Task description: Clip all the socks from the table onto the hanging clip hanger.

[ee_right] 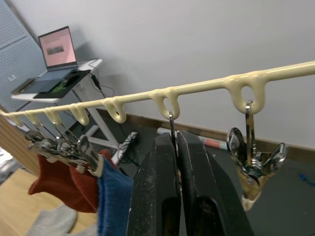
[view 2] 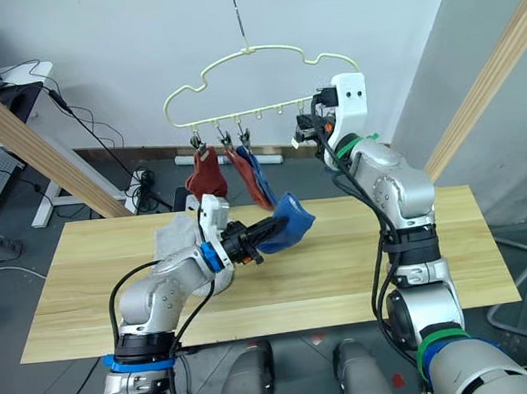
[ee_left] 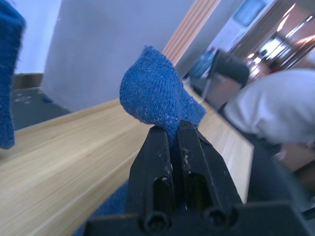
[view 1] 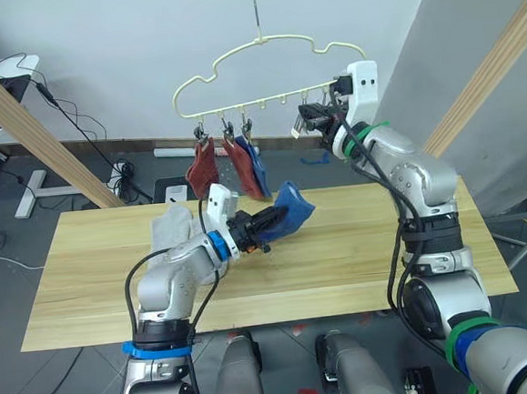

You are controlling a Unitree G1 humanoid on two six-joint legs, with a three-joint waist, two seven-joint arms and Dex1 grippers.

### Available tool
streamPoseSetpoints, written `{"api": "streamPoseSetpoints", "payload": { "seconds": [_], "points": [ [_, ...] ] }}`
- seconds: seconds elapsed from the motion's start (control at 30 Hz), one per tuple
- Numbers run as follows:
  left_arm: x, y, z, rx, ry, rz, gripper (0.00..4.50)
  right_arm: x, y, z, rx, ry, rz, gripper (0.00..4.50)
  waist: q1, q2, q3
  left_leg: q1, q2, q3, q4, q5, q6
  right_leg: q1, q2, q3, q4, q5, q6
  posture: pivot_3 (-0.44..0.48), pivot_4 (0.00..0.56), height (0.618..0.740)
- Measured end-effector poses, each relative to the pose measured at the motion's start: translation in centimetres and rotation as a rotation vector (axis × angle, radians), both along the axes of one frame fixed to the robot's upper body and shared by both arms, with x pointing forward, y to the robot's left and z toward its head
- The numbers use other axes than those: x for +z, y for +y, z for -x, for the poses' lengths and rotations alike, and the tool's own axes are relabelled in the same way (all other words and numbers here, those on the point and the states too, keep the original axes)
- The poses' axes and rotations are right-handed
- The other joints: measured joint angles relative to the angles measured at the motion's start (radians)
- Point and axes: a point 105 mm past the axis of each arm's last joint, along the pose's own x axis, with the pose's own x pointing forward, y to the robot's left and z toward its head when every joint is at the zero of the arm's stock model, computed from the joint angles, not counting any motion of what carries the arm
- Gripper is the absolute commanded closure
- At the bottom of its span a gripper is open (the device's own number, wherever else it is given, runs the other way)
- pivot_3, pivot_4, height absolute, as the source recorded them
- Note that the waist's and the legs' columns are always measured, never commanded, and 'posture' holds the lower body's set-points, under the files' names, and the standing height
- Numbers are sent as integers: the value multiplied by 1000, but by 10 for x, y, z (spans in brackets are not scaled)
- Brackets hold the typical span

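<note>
The pale yellow clip hanger (view 1: 256,100) hangs by its hook above the far side of the table (view 1: 386,242). Two rust red socks (view 1: 202,165) and one blue sock (view 1: 258,165) hang from its left clips. A second blue sock (view 1: 296,203) is held above the table's middle, my left gripper (view 1: 279,219) shut on it. Grey socks (view 1: 172,227) lie in a heap on the table behind my left arm. My right gripper (view 1: 305,121) is raised to the hanger's right part, its fingers (ee_right: 152,187) shut on a metal clip (ee_right: 172,123) under the bar.
Slanted wooden beams stand at the left (view 1: 30,124) and right (view 1: 491,70) of the table. A free clip (ee_right: 256,167) hangs next to the pinched one. A side desk with a laptop (ee_right: 56,46) stands at the back left.
</note>
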Motion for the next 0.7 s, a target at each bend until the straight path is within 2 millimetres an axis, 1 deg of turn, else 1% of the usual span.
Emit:
{"api": "streamPoseSetpoints", "payload": {
  "seconds": [0.13, 0.2, 0.3, 0.4, 0.53, 0.7],
  "points": [
    [18, 1, -3, -12, -51, 5, 4441, 2, -1, 7, 102, 138, -94, 4500, 0, 0, 0, 0, 0, 0, 0, 0, 0, 0, 0, 0, 0, 0, 0, 20, 276, 740],
    [27, 1, -6, -12, -87, -1, 4441, 4, -1, 13, 167, 223, -143, 4500, 0, 0, 0, 0, 0, 0, 0, 0, 0, 0, 0, 0, 0, 0, 0, 20, 277, 740],
    [35, -1, -9, -8, -120, 0, 4441, 4, -1, 19, 210, 291, -181, 4500, 0, 0, 0, 0, 0, 0, -1, 0, 0, 0, 0, 0, -1, 0, 0, 19, 277, 740],
    [37, -1, -13, 7, -130, 3, 4441, 7, -2, 21, 215, 320, -197, 4500, -1, 0, 0, -1, 0, 1, -1, 0, 0, 0, 0, 1, -3, 0, 0, 16, 277, 740],
    [36, -6, -12, -5, -133, -3, 4441, 6, 1, 22, 229, 358, -227, 4500, -1, 0, 0, -2, 0, 1, -2, 0, 1, -1, 0, 0, -6, 0, 0, 11, 279, 740],
    [33, -4, -15, 2, -121, -4, 4441, 6, 1, 23, 229, 382, -261, 4500, 0, 0, 0, -3, 0, 1, -2, -1, 1, -1, 0, 0, -8, 0, 0, 11, 279, 740]
  ]
}}
